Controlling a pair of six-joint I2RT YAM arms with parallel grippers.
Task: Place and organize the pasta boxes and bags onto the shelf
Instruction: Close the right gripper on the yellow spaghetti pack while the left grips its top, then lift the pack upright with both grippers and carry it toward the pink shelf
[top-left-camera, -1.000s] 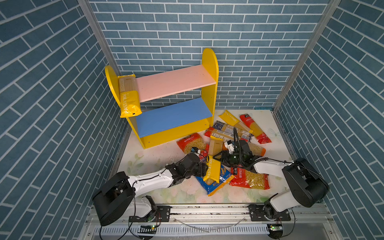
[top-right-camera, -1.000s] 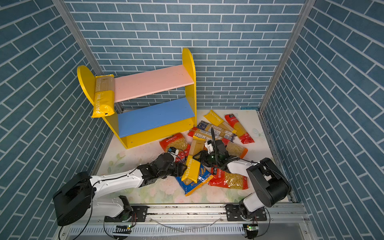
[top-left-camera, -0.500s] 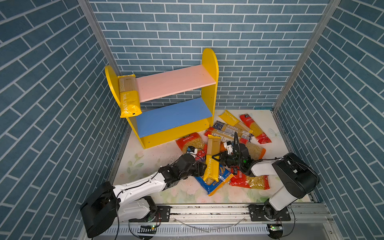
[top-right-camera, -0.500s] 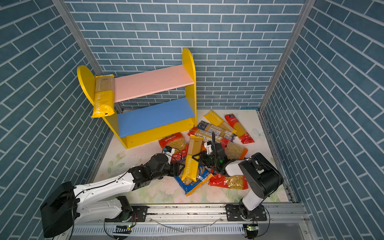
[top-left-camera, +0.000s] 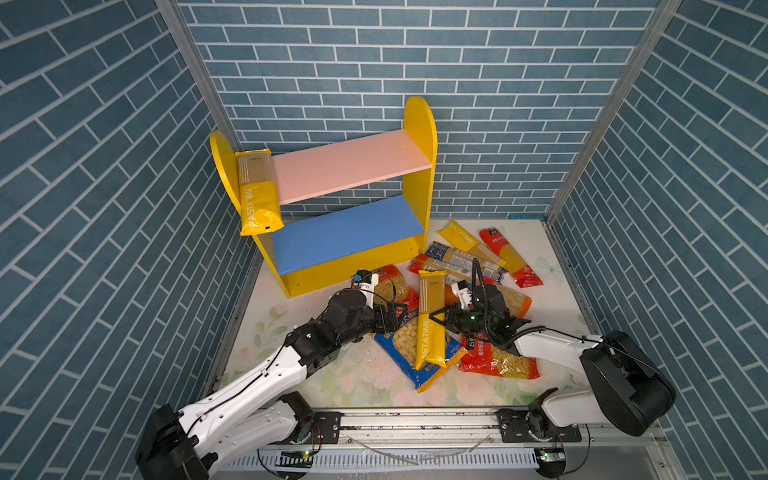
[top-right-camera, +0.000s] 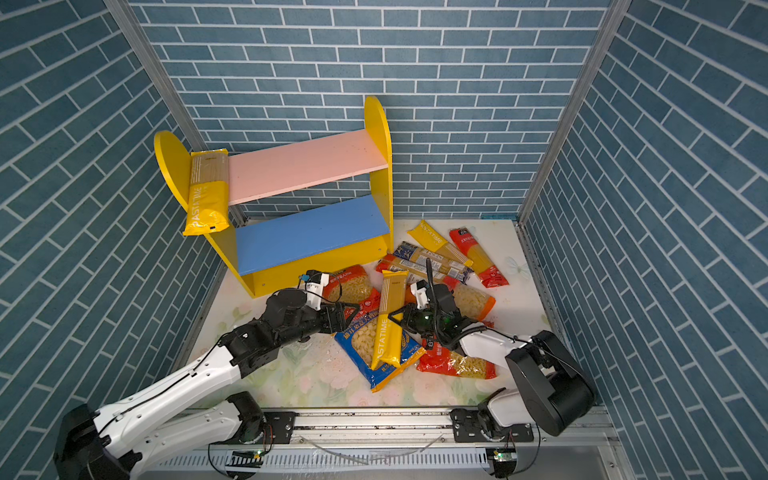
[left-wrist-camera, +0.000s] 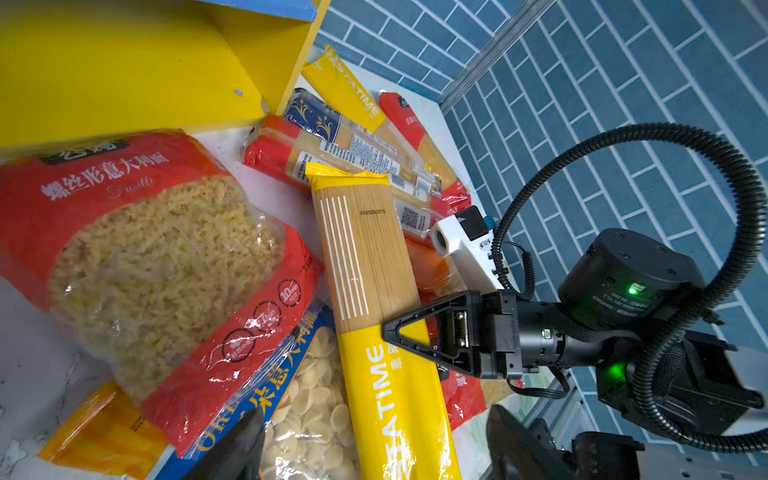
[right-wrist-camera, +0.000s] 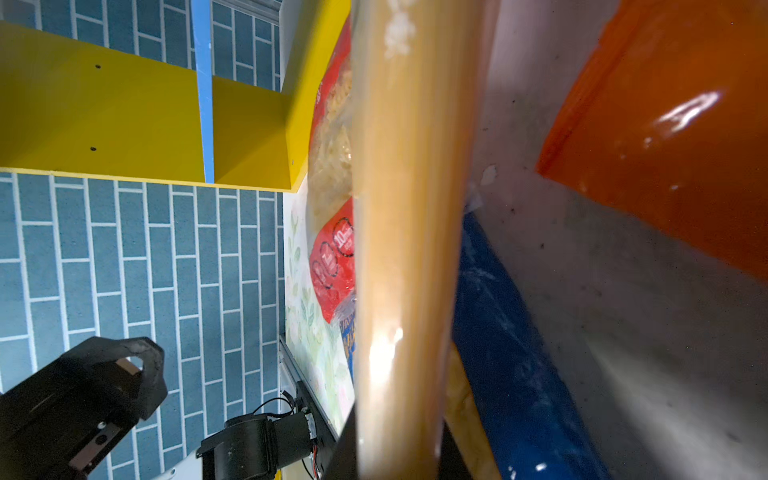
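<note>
Right jaws pinch the long, glossy yellow spaghetti pack (top-left-camera: 430, 345) at mid-length, over a crinkly blue clear-windowed bag (top-left-camera: 400, 345) on the floral worktop (top-left-camera: 353, 376). Left jaws gape wide beside it, near the wooden shelf (top-left-camera: 419, 166).

Yellow spaghetti pack (left-wrist-camera: 365, 249) reads "2A20250310"; shelved yellow pack (top-left-camera: 255, 195) reads "PASTATIME".

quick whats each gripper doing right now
left gripper: open, holding nothing, beside the yellow pack
right gripper: closed on the yellow pack
</note>
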